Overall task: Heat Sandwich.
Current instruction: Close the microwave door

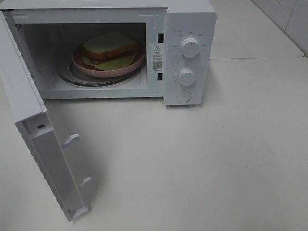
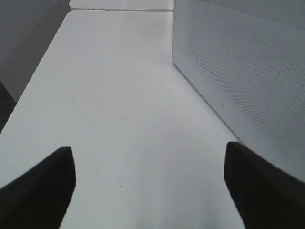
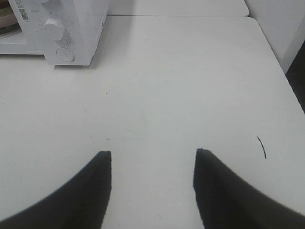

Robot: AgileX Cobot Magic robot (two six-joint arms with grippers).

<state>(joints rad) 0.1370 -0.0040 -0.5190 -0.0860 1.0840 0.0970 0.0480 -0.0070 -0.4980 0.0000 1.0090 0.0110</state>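
Observation:
The sandwich point(image 1: 109, 46), white bread with green lettuce showing under it, lies on a round pink plate point(image 1: 107, 70) on the glass turntable inside the white microwave point(image 1: 190, 29). The microwave door point(image 1: 36, 139) stands wide open to the left. Neither gripper shows in the high view. In the left wrist view my left gripper point(image 2: 150, 179) is open and empty over bare table, next to the perforated outer face of the door point(image 2: 248, 71). In the right wrist view my right gripper point(image 3: 152, 183) is open and empty, well back from the microwave's control panel point(image 3: 59, 33).
The microwave has two knobs point(image 1: 190, 46) and a round button point(image 1: 183, 96) on its right panel. The open door juts out over the table's left front. The white table point(image 1: 216, 163) stretches to the right and front of the microwave.

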